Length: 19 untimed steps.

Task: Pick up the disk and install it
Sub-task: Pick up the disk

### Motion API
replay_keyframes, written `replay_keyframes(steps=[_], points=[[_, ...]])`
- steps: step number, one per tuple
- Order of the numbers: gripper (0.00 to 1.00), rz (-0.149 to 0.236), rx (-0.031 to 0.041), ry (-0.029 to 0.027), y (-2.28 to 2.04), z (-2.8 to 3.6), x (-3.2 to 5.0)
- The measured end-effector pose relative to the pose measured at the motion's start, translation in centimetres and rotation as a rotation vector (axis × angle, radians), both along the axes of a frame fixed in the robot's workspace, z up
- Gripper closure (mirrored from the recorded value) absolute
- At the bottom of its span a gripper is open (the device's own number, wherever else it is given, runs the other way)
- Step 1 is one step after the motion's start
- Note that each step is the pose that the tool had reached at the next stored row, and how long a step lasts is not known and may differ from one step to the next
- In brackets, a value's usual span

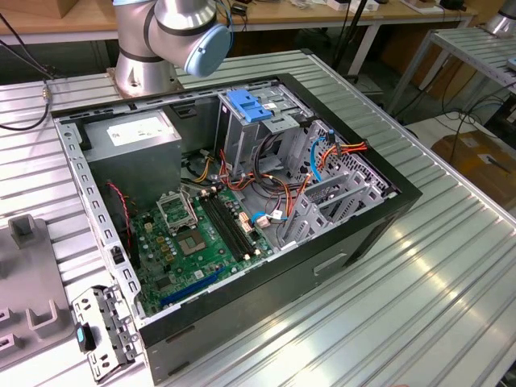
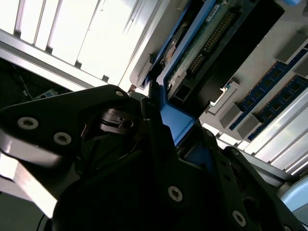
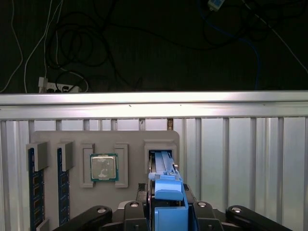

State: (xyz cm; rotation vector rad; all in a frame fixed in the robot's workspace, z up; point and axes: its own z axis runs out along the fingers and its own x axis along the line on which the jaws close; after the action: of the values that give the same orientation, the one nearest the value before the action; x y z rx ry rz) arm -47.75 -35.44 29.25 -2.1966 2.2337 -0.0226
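Disk (image 3: 166, 169) in grip of end effector (image 3: 168, 208)

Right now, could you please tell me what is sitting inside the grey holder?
The grey holder carries two memory sticks, a processor chip and the disk standing on edge, gripped by the hand. The hand covers the disk's gripped end, but its other end is visible in the slot.

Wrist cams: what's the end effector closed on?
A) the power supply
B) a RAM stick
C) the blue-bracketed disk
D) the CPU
C: in the first wrist view the disk is gripped by its blue bracket in the end effector, at a slot of the grey tray. The CPU and the RAM sticks sit apart in their own pockets.
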Motion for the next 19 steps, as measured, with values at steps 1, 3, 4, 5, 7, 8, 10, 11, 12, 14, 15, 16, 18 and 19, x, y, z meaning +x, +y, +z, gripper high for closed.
replay_keyframes(steps=[1,3,4,5,7,8,10,11,12,14,15,16,18,19], points=[[0.63,0.0,-0.0002,0.0,0.0,0.0,0.0],[0.63,0.0,-0.0003,0.0,0.0,0.0,0.0],[0.63,0.0,-0.0004,0.0,0.0,0.0,0.0],[0.63,0.0,-0.0004,0.0,0.0,0.0,0.0],[0.63,0.0,-0.0005,0.0,0.0,0.0,0.0],[0.63,0.0,-0.0006,0.0001,0.0,0.0,0.0],[0.63,0.0,-0.0007,0.0,0.0,0.0,0.0],[0.63,0.0,-0.0008,0.0,0.0,0.0,0.0],[0.63,0.0,-0.001,0.0,0.0,0.0,0.0],[0.63,0.0,-0.001,-0.0001,0.0,0.3,0.0],[0.63,0.0,-0.001,0.0,0.0,0.41,0.0],[0.63,0.0,-0.001,-0.0001,0.0,0.49,0.0],[0.63,0.0,-0.001,0.0,0.0,0.67,0.0],[0.63,0.0,-0.001,0.0,0.0,0.8,0.0]])
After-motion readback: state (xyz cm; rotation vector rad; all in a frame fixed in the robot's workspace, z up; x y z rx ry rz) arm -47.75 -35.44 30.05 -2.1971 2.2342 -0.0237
